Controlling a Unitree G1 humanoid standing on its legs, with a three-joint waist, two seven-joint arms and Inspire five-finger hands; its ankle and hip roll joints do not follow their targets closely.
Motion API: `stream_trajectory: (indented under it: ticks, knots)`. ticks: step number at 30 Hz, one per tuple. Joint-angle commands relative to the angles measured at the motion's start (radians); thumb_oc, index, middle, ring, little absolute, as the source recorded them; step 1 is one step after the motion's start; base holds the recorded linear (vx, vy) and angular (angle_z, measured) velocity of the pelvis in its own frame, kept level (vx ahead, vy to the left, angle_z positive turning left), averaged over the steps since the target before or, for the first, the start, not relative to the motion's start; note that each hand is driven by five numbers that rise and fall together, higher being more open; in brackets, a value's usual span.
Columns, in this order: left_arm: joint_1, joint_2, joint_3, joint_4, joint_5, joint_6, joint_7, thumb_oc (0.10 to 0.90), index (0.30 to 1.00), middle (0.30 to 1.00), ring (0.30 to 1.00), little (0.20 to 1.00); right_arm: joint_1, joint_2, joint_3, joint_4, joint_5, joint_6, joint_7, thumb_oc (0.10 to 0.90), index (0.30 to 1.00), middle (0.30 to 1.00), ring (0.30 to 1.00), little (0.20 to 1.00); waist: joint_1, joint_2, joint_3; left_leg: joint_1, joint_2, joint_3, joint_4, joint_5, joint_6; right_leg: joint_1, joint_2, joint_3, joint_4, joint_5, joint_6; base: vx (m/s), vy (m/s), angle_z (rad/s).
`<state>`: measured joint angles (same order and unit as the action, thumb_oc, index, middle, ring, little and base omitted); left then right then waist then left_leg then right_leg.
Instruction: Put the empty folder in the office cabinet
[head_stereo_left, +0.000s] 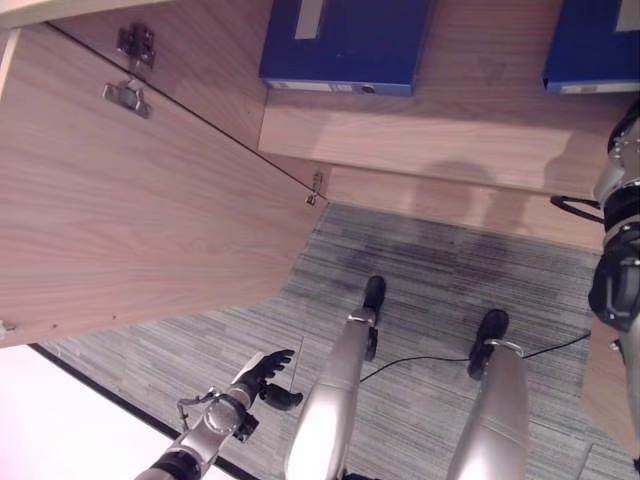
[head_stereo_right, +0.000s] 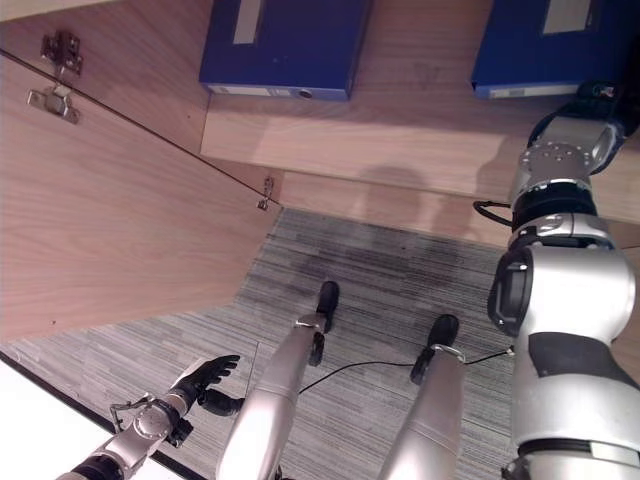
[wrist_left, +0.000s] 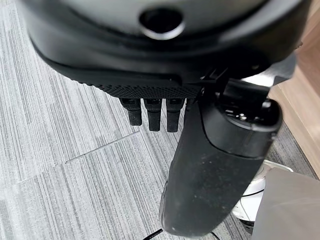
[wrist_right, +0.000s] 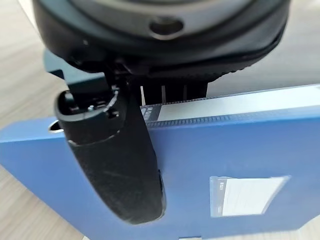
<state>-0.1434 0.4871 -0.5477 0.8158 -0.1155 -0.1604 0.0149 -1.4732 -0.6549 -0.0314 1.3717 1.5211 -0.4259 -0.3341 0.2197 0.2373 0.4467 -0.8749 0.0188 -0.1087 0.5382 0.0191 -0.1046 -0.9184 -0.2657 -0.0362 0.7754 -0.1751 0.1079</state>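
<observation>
A blue folder (head_stereo_right: 555, 45) with a white label sits on the cabinet shelf (head_stereo_right: 420, 140) at the far right. My right hand (head_stereo_right: 603, 98) reaches up to its near edge. In the right wrist view the thumb (wrist_right: 117, 165) lies across the face of the blue folder (wrist_right: 235, 155), and the fingers curl behind its edge, pinching it. A second blue folder (head_stereo_left: 345, 40) rests further left on the same shelf. My left hand (head_stereo_left: 262, 375) hangs low at the lower left over the carpet, with relaxed fingers (wrist_left: 152, 115) that hold nothing.
The cabinet's wooden door (head_stereo_left: 130, 200) stands swung open on the left, with metal hinges (head_stereo_left: 128, 95) near its top. Grey striped carpet (head_stereo_left: 450, 270) covers the floor below the shelf. A white surface (head_stereo_left: 60, 420) lies at the lower left corner.
</observation>
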Motion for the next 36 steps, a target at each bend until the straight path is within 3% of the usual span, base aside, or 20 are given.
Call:
stream_trajectory:
  ticks: [1,2,3,4,5,8,12,22,30,36]
  knots:
    - [-0.005,0.074,0.024,0.098,-0.029,-0.002,0.06,0.8,0.9,0.9,0.9,0.9,-0.035,-0.066,0.048,-0.021,-0.122,0.029,-0.045,0.8,0.9,0.9,0.9,0.9,0.015,-0.057,-0.055,0.015,0.062,-0.026,0.046,-0.129,-0.032,0.168,0.006,0.003,0.014,-0.182,0.044,0.08,-0.055,0.01]
    - [-0.01,0.073,0.026,0.113,-0.029,0.005,0.067,0.8,0.9,0.9,0.9,0.9,-0.043,-0.065,0.061,0.013,-0.151,0.059,-0.073,0.8,0.9,0.9,0.9,0.9,0.011,-0.069,-0.064,0.027,0.062,-0.024,0.045,-0.154,-0.034,0.183,0.009,0.004,0.014,-0.203,0.044,0.0,0.0,0.0]
    - [-0.019,0.07,0.027,0.134,-0.026,0.008,0.076,0.8,0.9,0.9,0.9,0.9,-0.07,-0.064,0.079,0.049,-0.188,0.104,-0.101,0.8,0.9,0.9,0.9,0.9,0.009,-0.071,-0.056,0.032,0.064,-0.023,0.028,-0.124,-0.035,0.186,0.012,-0.002,-0.001,-0.177,0.041,0.08,-0.04,0.01]
    - [-0.021,0.068,0.027,0.135,-0.026,0.007,0.076,0.8,0.9,0.9,0.9,0.9,-0.073,-0.065,0.081,0.05,-0.188,0.104,-0.102,0.8,0.9,0.9,0.9,0.9,0.006,-0.073,-0.06,0.04,0.063,-0.022,0.032,-0.149,-0.036,0.196,0.012,0.001,0.002,-0.199,0.042,-0.11,-0.002,-0.02]
    - [-0.025,0.077,0.025,0.146,-0.018,0.01,0.09,0.8,0.9,0.9,0.9,0.9,-0.097,-0.07,0.113,0.1,-0.247,0.175,-0.147,0.8,0.9,0.9,0.9,0.9,0.008,-0.087,-0.063,0.058,0.068,-0.021,0.002,-0.116,-0.037,0.215,0.021,-0.01,-0.028,-0.169,0.037,-0.02,-0.036,0.01]
    - [-0.041,0.071,0.027,0.19,0.012,0.022,0.102,0.8,0.9,0.9,0.9,0.9,-0.146,-0.084,0.19,0.196,-0.373,0.324,-0.179,0.8,0.9,0.9,0.9,0.9,0.008,-0.11,-0.064,0.123,0.077,-0.025,-0.059,-0.099,-0.046,0.297,0.032,-0.035,-0.104,-0.153,0.033,-0.05,-0.058,0.05]
    - [-0.041,0.049,0.031,0.228,0.028,0.031,0.107,0.8,0.9,0.9,0.9,0.9,-0.144,-0.08,0.205,0.225,-0.421,0.374,-0.193,0.8,0.9,0.9,0.9,0.9,0.016,-0.127,-0.068,0.178,0.084,-0.033,-0.113,-0.083,-0.051,0.362,0.039,-0.054,-0.164,-0.137,0.035,-0.01,-0.047,-0.04]
    - [-0.035,-0.004,0.026,0.251,0.009,0.027,0.117,0.8,0.9,0.9,0.9,0.9,-0.124,-0.067,0.193,0.24,-0.451,0.394,-0.223,0.8,0.9,0.9,0.9,0.9,0.04,-0.146,-0.068,0.26,0.089,-0.041,-0.227,-0.035,-0.058,0.474,0.044,-0.087,-0.276,-0.108,0.04,0.0,-0.006,0.0]
    - [-0.03,-0.009,0.008,0.2,-0.003,0.028,0.102,0.8,0.9,0.9,0.9,0.9,-0.092,-0.089,0.176,0.24,-0.451,0.405,-0.224,0.8,0.9,0.9,0.9,0.9,0.058,-0.129,-0.059,0.311,0.086,-0.053,-0.306,0.011,-0.066,0.523,0.039,-0.111,-0.322,-0.091,0.046,0.0,-0.001,0.02]
    - [-0.032,-0.019,-0.002,0.178,-0.007,0.03,0.096,0.8,0.9,0.9,0.9,0.9,-0.055,-0.06,0.141,0.23,-0.409,0.384,-0.232,0.8,0.9,0.9,0.9,0.9,0.059,-0.117,-0.052,0.327,0.087,-0.049,-0.332,0.026,-0.064,0.536,0.041,-0.117,-0.336,-0.087,0.047,0.0,0.003,0.05]
